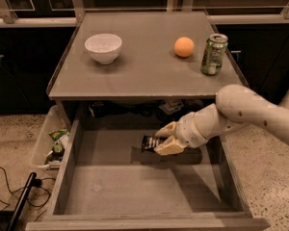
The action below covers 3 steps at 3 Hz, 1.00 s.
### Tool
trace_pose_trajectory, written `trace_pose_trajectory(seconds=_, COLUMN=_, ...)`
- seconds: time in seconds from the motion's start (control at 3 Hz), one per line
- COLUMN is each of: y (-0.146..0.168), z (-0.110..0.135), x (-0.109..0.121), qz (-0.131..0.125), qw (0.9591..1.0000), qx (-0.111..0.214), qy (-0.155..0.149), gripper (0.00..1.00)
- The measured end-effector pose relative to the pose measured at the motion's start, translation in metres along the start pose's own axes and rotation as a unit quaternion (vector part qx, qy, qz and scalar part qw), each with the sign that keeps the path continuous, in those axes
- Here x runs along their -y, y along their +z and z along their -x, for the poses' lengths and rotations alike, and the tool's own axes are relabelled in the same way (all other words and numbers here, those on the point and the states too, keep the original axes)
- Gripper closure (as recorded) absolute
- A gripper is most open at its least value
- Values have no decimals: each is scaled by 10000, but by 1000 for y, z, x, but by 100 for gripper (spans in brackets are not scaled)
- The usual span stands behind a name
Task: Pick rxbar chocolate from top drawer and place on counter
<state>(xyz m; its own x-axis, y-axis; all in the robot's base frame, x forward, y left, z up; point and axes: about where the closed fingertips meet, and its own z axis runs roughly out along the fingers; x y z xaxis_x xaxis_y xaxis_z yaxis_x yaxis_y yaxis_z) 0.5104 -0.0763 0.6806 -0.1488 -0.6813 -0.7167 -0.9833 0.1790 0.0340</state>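
Note:
The rxbar chocolate [149, 143], a thin black wrapper with pale lettering, is pinched between the tan fingers of my gripper [165, 139]. The gripper is shut on its right end and holds it a little above the bottom of the open top drawer [135, 191], where its shadow falls. My white arm reaches in from the right. The grey counter [144, 66] lies directly above the back of the drawer.
On the counter stand a white bowl [103, 47], an orange ball [184, 46] and a green soda can [213, 54]. A white plastic bin of packets [52, 146] sits left of the drawer. Cables [9, 196] lie on the floor at left.

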Motion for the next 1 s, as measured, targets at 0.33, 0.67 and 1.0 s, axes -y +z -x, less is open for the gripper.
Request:
trace_pose_trajectory(seconds=0.33, y=-54, z=31, x=-1, qz=-93, qw=9997, qx=-97, qy=-189, gripper=100)
trace_pose_trajectory(seconds=0.67, y=-119, z=70, x=8, qz=-428, qw=9976, qx=-203, qy=-504, gripper=100)
trace_pose_trajectory(seconds=1.0, y=-118, z=70, x=8, qz=-421, qw=9977, qx=-204, qy=-500, gripper=100)
